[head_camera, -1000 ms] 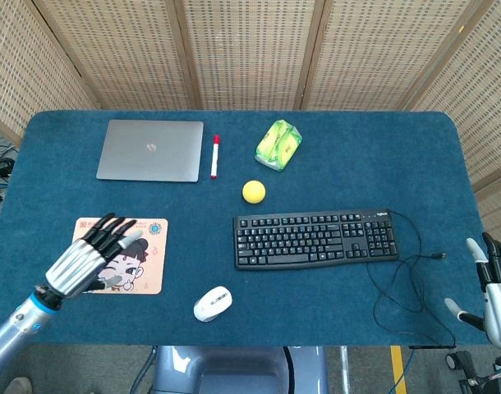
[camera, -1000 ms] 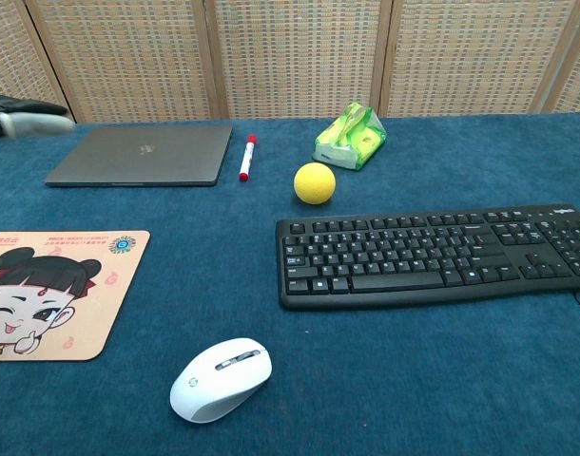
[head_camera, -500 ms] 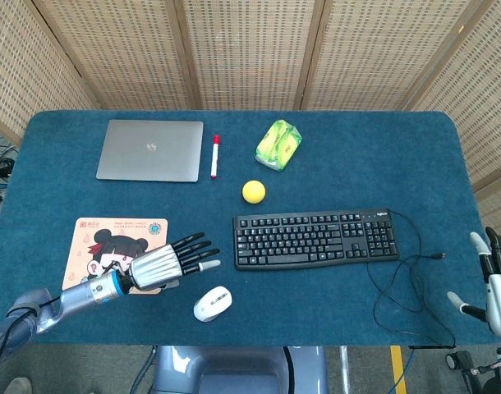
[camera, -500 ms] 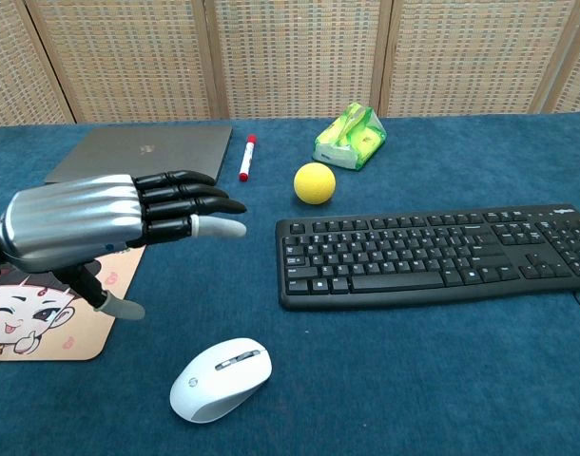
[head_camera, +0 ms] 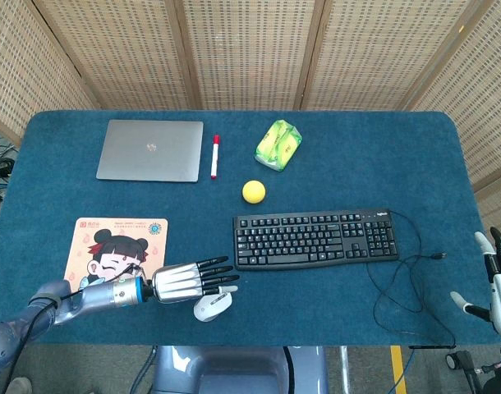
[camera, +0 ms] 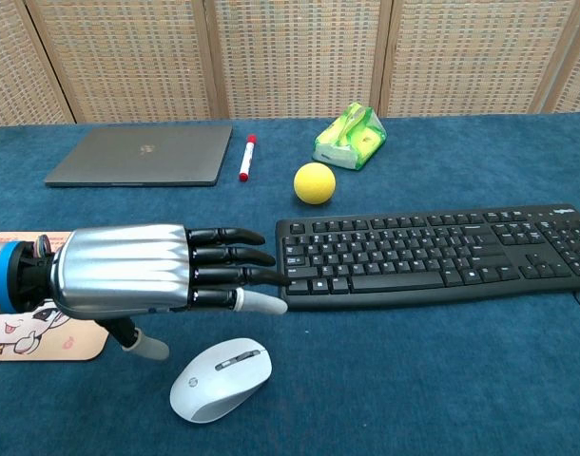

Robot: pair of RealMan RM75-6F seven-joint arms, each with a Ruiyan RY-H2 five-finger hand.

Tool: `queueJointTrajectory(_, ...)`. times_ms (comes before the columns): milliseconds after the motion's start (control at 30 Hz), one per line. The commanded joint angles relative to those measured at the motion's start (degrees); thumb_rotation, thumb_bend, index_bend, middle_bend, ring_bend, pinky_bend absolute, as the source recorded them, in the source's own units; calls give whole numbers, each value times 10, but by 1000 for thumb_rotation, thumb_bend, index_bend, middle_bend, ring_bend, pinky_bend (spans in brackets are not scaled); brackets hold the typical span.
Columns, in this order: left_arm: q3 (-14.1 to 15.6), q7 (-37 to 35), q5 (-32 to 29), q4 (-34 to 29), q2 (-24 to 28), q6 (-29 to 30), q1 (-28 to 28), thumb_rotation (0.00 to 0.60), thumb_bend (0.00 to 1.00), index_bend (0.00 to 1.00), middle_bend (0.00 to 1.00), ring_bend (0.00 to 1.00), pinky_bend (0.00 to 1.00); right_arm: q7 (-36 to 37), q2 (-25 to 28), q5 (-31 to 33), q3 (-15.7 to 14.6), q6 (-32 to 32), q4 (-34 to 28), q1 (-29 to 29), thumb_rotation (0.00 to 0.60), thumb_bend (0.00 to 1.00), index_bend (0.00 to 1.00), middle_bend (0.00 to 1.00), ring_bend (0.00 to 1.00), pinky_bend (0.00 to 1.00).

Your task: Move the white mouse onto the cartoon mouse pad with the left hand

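The white mouse [head_camera: 213, 304] [camera: 220, 379] lies near the table's front edge, right of the cartoon mouse pad [head_camera: 94, 245] [camera: 29, 334]. My left hand [head_camera: 187, 281] [camera: 147, 272] hovers just above and behind the mouse, palm down, fingers stretched out flat toward the keyboard, holding nothing. Its thumb hangs below, left of the mouse. In the chest view the hand covers much of the pad. My right hand [head_camera: 498, 283] stands open at the table's right front corner, far from the mouse.
A black keyboard [head_camera: 314, 238] [camera: 437, 254] lies right of the left hand, its cable [head_camera: 406, 283] looping to the front right. A yellow ball [head_camera: 253, 191], red marker [head_camera: 215, 156], grey laptop [head_camera: 151, 150] and green packet [head_camera: 278, 144] sit further back.
My left hand has swept from over the mouse pad rightward and forward, and now hangs over the mouse. The mouse has not moved. The right hand sank slightly.
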Motion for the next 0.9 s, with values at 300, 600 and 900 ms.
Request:
queueJointTrajectory(300, 17, 34, -7, -45, -7, -15, -24, 600, 0, 0, 0, 0, 0, 5, 2, 1, 0, -1, 0, 1, 600, 53, 43, 0, 0, 0)
queueJointTrajectory(600, 8, 46, -23, -104, -21, -52, -58, 600, 0, 0, 0, 0, 0, 9, 4, 2, 0, 0, 0, 1, 600, 53, 43, 0, 0, 0)
queueJointTrajectory(900, -11, 82, -45, -157, -39, -125, -99, 600, 0, 0, 0, 0, 0, 18, 7, 7, 2, 3, 1, -1, 600, 53, 43, 0, 0, 0)
